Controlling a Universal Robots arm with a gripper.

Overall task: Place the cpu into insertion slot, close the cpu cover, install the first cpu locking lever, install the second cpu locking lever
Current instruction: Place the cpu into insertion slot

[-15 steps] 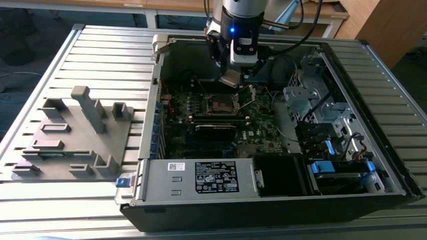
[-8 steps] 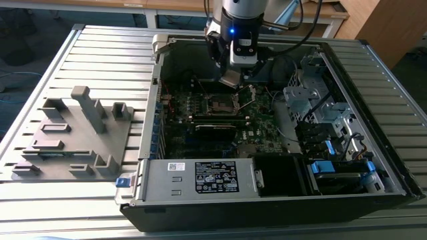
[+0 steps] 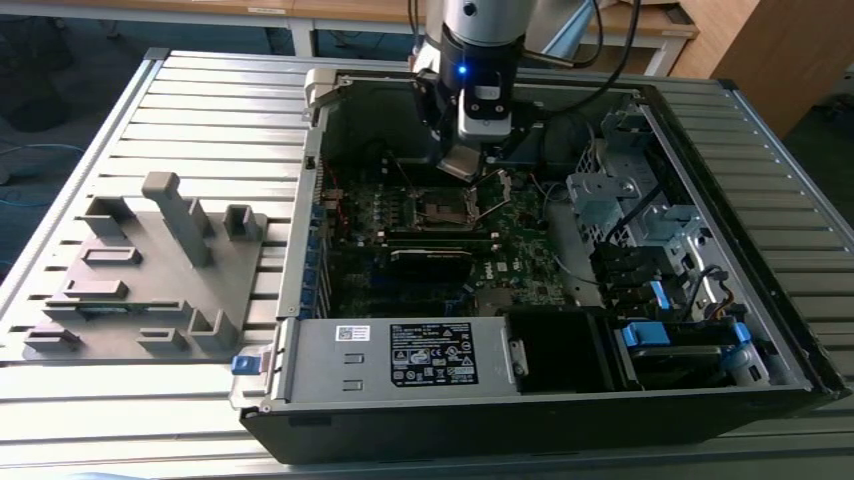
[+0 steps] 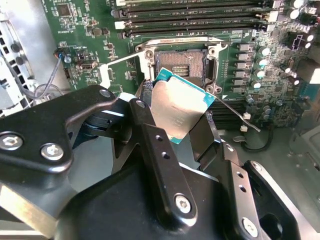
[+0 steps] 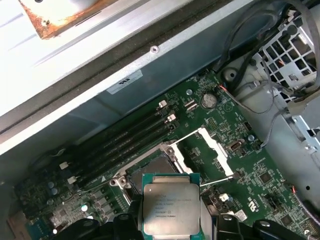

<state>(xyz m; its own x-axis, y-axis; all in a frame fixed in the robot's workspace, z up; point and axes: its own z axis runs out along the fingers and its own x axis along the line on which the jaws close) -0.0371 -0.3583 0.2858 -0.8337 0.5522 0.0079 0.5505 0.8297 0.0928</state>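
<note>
Gripper point(image 4: 175, 117): clamped on the cpu by two opposite edges, above the board.
Cpu point(image 4: 184, 100): in the fingers, over the slot, not seated.
Slot point(image 3: 441, 208): bare; in the exterior view at about 7 o'clock of the gripper.
Cover point(image 3: 498, 190): swung up, at about 2 o'clock of the slot.
Risk, skew: the cpu looks turned against the slot's sides, so a corner could land on the contacts.
Risk, slip: an edge-only hold could let it tip or drop.

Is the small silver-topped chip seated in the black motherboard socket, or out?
Out: the small square silver-grey chip is held in the black gripper, clear of the empty square black socket.
</note>
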